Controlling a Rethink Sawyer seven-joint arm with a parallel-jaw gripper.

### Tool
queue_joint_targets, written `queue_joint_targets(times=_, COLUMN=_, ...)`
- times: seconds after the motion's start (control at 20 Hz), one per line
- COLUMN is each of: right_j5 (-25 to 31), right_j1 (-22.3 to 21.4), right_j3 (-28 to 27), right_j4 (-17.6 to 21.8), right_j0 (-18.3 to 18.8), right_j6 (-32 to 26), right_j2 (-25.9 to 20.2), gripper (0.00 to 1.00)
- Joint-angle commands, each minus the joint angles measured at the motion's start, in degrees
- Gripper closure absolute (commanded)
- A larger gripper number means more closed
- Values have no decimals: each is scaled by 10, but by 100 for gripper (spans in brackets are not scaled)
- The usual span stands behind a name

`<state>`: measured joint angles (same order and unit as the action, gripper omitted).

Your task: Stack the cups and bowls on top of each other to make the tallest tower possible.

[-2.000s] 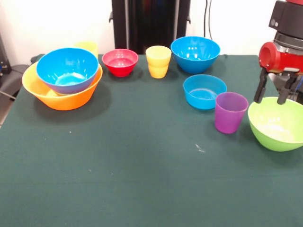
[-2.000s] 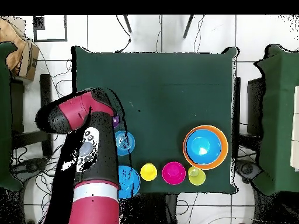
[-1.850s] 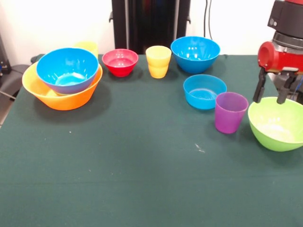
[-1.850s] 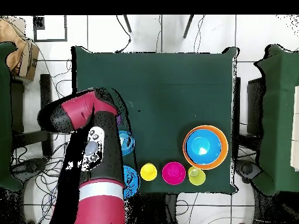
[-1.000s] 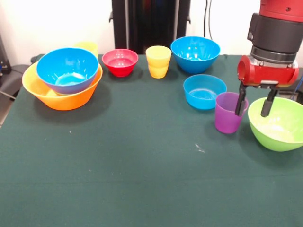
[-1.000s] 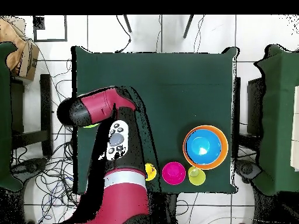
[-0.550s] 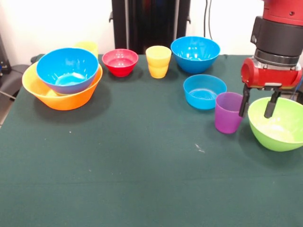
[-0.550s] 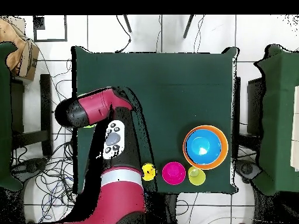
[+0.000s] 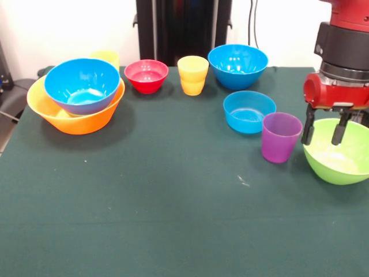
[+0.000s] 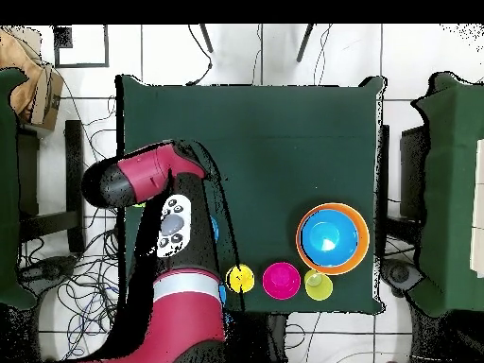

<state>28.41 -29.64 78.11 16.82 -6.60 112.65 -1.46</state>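
With the gripper (image 9: 323,131) open and its fingers (image 9: 308,131) still above the lime green bowl's (image 9: 340,158) left rim, that rim should be pinched squarely, clear of the purple cup (image 9: 281,137).

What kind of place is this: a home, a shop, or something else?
Probably a robotics lab, not a home. A red robot arm works over a table with a dark green cover, bright plastic bowls are laid out on it, and loose cables lie on the tiled floor.
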Motion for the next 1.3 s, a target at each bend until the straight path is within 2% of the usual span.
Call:
queue_joint_targets(times=0.05, right_j5=27, right_j1=32, right_j3=-22, right_j4=53, right_j0=-11, right_j6=-49, right_j2=-33, gripper=0)
queue_joint_targets(times=1.3, right_j5=-18, right_j1=55, right_j3=-21, right_j4=59, right_j0=-2, right_j6=-45, right_j2=-35, gripper=0)
